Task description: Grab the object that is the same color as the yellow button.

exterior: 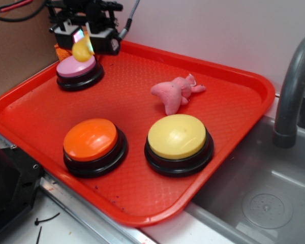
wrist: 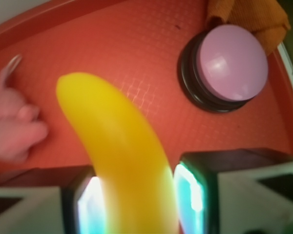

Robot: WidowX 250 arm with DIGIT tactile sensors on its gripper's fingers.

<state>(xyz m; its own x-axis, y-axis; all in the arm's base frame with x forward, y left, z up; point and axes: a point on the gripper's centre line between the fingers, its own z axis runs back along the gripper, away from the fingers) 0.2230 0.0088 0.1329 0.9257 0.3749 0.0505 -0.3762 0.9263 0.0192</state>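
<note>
My gripper (exterior: 83,38) hangs above the tray's far left corner, shut on the yellow toy banana (exterior: 82,50). The banana dangles just over the pink-topped button (exterior: 77,67). In the wrist view the banana (wrist: 122,151) fills the middle, pinched between my two glowing pads (wrist: 190,192), with its free end pointing away from me. The yellow button (exterior: 178,137), pale domed top on a black base, sits at the tray's near right, well away from my gripper.
A red tray (exterior: 229,91) holds an orange-topped button (exterior: 91,141) at near left and a pink plush toy (exterior: 175,92) in the middle. An orange cloth (wrist: 254,19) lies behind the pink-topped button (wrist: 229,63). A steel sink (exterior: 264,193) and grey faucet (exterior: 292,86) stand to the right.
</note>
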